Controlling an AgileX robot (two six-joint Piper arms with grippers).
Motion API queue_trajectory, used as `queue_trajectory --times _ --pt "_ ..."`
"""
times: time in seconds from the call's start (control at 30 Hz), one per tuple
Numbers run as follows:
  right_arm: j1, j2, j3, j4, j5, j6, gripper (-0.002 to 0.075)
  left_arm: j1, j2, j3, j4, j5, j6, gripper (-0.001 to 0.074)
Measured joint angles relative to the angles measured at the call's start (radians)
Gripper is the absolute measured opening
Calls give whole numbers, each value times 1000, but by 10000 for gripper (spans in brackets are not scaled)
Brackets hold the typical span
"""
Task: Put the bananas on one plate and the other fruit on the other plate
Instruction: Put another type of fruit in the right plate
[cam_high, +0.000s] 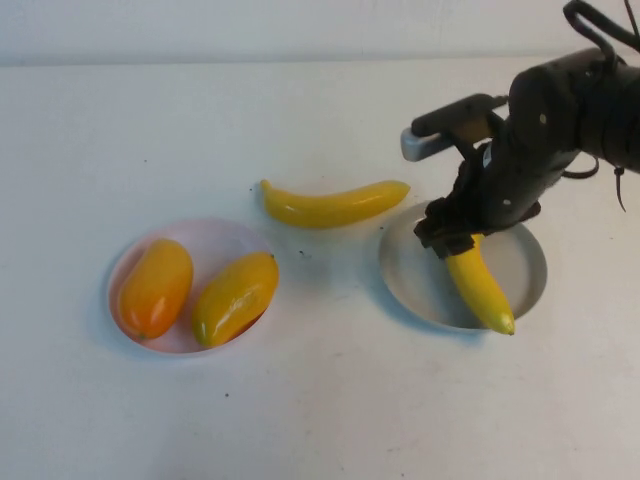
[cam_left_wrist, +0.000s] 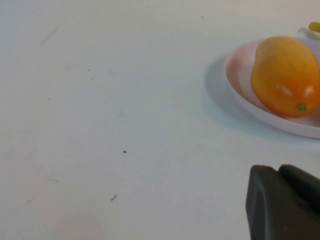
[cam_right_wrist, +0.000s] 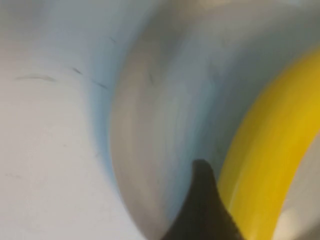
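Note:
My right gripper (cam_high: 450, 238) is over the grey-blue plate (cam_high: 410, 265) and shut on the upper end of one banana (cam_high: 482, 290), whose lower tip reaches the plate's near rim. In the right wrist view one dark finger (cam_right_wrist: 202, 205) lies against the yellow banana (cam_right_wrist: 270, 150) above the plate (cam_right_wrist: 165, 100). The second banana (cam_high: 335, 203) lies on the table between the two plates. Both orange-yellow fruits (cam_high: 156, 287) (cam_high: 236, 296) lie on the pink plate (cam_high: 215, 240). My left gripper (cam_left_wrist: 282, 200) is shut and empty, near the pink plate (cam_left_wrist: 240, 82) and one fruit (cam_left_wrist: 285, 75).
The table top is plain white. The right arm's dark body (cam_high: 560, 110) reaches in from the upper right. The left arm is out of the high view.

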Motion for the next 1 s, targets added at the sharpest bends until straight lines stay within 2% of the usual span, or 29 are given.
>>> queue_trajectory --times 0.3,0.47,0.6,1.0 --pt "20 102 -226 139 -94 -757 443 0 0 0 0 0 0 2" --pt "21 215 -324 214 -98 -1016 440 0 0 0 0 0 0 2" --pt "23 306 -409 236 -90 -1103 440 0 0 0 0 0 0 2" --pt "-3 441 -562 290 -76 -1152 432 0 0 0 0 0 0 2"
